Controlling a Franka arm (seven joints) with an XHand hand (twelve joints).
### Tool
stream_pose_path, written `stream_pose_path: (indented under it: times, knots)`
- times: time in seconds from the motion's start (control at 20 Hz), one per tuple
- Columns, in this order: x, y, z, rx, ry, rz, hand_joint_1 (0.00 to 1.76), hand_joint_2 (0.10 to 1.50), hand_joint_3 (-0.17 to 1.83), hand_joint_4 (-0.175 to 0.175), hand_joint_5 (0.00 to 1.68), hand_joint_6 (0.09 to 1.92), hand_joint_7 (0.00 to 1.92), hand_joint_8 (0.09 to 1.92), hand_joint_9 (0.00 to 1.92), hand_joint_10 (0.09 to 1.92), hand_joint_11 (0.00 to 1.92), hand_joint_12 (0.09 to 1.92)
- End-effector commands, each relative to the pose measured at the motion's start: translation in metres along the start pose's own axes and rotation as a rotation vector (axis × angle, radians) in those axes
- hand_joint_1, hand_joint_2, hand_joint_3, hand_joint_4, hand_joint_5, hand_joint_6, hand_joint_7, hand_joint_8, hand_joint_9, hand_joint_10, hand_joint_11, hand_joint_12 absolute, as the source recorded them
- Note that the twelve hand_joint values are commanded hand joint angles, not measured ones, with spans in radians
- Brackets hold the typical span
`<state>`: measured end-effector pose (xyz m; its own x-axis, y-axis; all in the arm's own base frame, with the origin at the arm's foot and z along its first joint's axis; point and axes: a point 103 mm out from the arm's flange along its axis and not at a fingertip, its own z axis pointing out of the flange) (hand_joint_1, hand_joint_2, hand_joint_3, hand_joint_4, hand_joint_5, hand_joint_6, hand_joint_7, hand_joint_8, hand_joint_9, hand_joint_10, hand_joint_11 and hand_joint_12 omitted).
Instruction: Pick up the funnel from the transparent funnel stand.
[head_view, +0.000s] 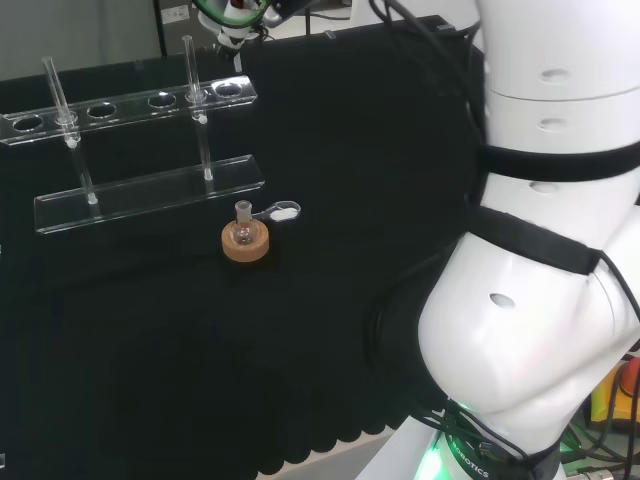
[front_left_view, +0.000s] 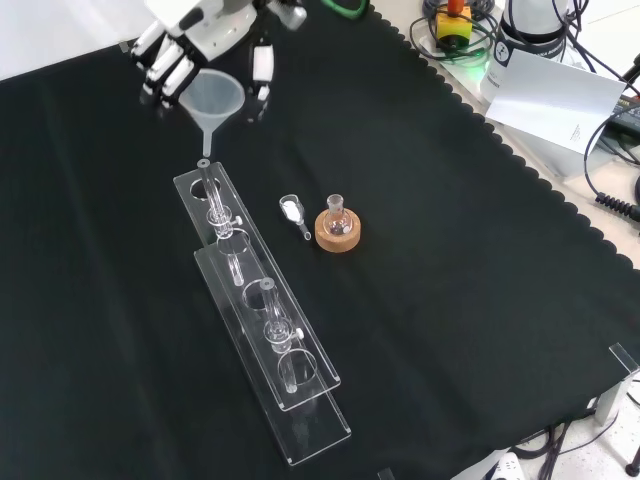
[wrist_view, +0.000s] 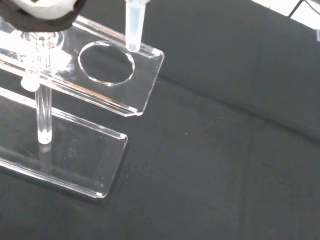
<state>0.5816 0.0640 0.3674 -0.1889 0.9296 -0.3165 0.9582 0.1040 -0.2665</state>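
Front view: the robot hand (front_left_view: 205, 40) was seen at the top left, its fingers (front_left_view: 262, 68) curled round the wide mouth of a clear funnel (front_left_view: 211, 97). The funnel was held upright, lifted out of the stand, with its stem pointing down and its tip hanging just above the far end of the clear funnel stand (front_left_view: 262, 318). In the wrist view, the stem tip (wrist_view: 133, 30) was noted just over the edge of the stand's upper plate (wrist_view: 145, 75), beside an open round hole (wrist_view: 106, 63); no contact could be made out.

The stand was recorded as two long clear plates, one above the other, joined by thin posts, lying on the black tabletop (front_left_view: 480, 300). In the front view it ran from upper left to lower right; in the head view (head_view: 150, 150) it stood at the left, with holes along the upper plate.

Just beside the stand, a small glass flask (front_left_view: 336, 212) was seen sitting upright in a cork ring (front_left_view: 338, 234). A small clear scoop (front_left_view: 292, 210) lay between the cork ring and the stand, close to the ring. The same pair was noted in the head view: flask (head_view: 243, 228) on the ring, scoop (head_view: 282, 211) to its right.
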Motion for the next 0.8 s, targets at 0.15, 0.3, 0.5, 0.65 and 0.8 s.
stream_pose_path:
  times: [0.15, 0.3, 0.5, 0.65, 0.8]
  knots:
    - [-0.004, -0.072, -0.017, -0.012, -0.004, 0.058, 0.79, 0.72, 0.48, -0.02, 0.59, 0.92, 0.2, 0.74, 0.71, 0.68, 0.18, 1.41]
    - [-0.001, -0.088, -0.012, 0.001, 0.005, 0.064, 0.79, 0.72, 0.48, -0.02, 0.59, 0.92, 0.2, 0.74, 0.72, 0.68, 0.18, 1.41]
    - [0.004, -0.107, -0.006, 0.006, 0.016, 0.067, 0.79, 0.71, 0.49, -0.021, 0.59, 0.92, 0.19, 0.74, 0.72, 0.68, 0.18, 1.41]
    - [0.012, -0.121, 0.0, 0.017, 0.021, 0.066, 0.79, 0.71, 0.49, -0.021, 0.59, 0.91, 0.19, 0.74, 0.71, 0.68, 0.18, 1.41]
    - [0.023, -0.132, 0.011, 0.031, 0.022, 0.06, 0.79, 0.71, 0.49, -0.022, 0.59, 0.91, 0.19, 0.74, 0.71, 0.68, 0.18, 1.41]
